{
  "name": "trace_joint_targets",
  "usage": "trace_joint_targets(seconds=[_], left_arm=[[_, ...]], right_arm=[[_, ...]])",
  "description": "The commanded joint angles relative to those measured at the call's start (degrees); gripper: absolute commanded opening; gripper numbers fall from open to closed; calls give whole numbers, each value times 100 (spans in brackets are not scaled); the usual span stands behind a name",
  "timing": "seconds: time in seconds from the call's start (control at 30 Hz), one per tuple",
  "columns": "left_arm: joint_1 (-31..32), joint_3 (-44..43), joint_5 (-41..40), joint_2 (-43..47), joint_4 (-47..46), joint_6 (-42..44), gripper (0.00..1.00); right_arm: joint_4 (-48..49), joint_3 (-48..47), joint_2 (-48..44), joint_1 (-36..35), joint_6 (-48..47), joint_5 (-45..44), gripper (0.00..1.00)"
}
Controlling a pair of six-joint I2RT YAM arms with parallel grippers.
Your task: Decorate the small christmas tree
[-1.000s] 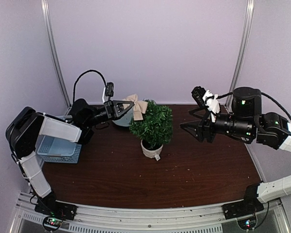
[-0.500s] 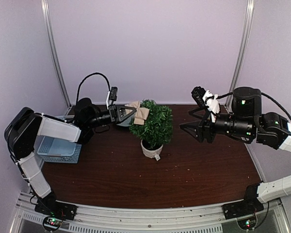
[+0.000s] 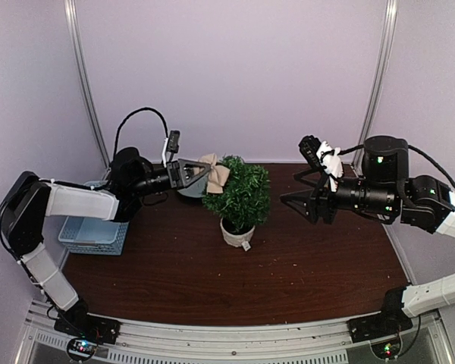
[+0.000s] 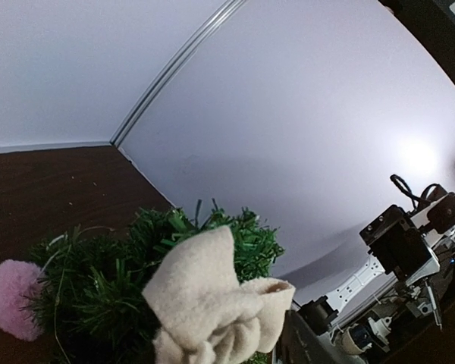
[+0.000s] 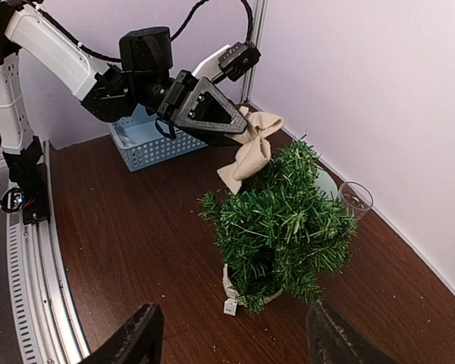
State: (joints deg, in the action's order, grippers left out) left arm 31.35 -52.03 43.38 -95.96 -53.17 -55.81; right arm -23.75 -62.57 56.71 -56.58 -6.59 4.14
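Note:
The small christmas tree (image 3: 239, 196) stands in its off-white pot (image 3: 236, 234) mid-table; it also shows in the right wrist view (image 5: 284, 220) and the left wrist view (image 4: 98, 280). My left gripper (image 3: 203, 174) is opening at a beige fabric bow (image 3: 215, 173), which is against the tree's upper left side; the bow shows in the left wrist view (image 4: 212, 296) and the right wrist view (image 5: 250, 155). A pink pompom (image 4: 11, 299) sits on the tree. My right gripper (image 3: 292, 199) is open and empty, to the right of the tree, apart from it.
A blue basket (image 3: 91, 233) stands at the left; it also shows in the right wrist view (image 5: 148, 136). A clear glass cup (image 5: 354, 200) and a pale bowl (image 5: 324, 183) stand behind the tree. A white tag (image 5: 230, 306) hangs off the pot.
My left gripper with the bow dipped toward the tree, then rose slightly, the bow staying at the tree's upper left. The right arm has not moved.

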Motion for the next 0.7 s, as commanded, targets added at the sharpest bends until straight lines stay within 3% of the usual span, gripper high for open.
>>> trace_joint_targets(seconds=[0.0,0.13,0.27,0.37,0.53,0.67], left_arm=[[29,52,-325,506,605,515,45],[29,-9,-598,737,1465,962,49],[29,-5,-519,652,1473,943,14],[34,48,-382,549,1025,700,0],[62,111,-222,495,-82,30,0],[135,44,-270,664,-143,-151,0]], right_arm=[[91,-18,32,34,98,81,67],[111,-25,25,42,105,96,67],[130,-21,33,41,106,85,67],[143,-28,45,41,105,95,67],[150,-34,60,41,117,109,67],[167,-54,83,41,105,104,67]])
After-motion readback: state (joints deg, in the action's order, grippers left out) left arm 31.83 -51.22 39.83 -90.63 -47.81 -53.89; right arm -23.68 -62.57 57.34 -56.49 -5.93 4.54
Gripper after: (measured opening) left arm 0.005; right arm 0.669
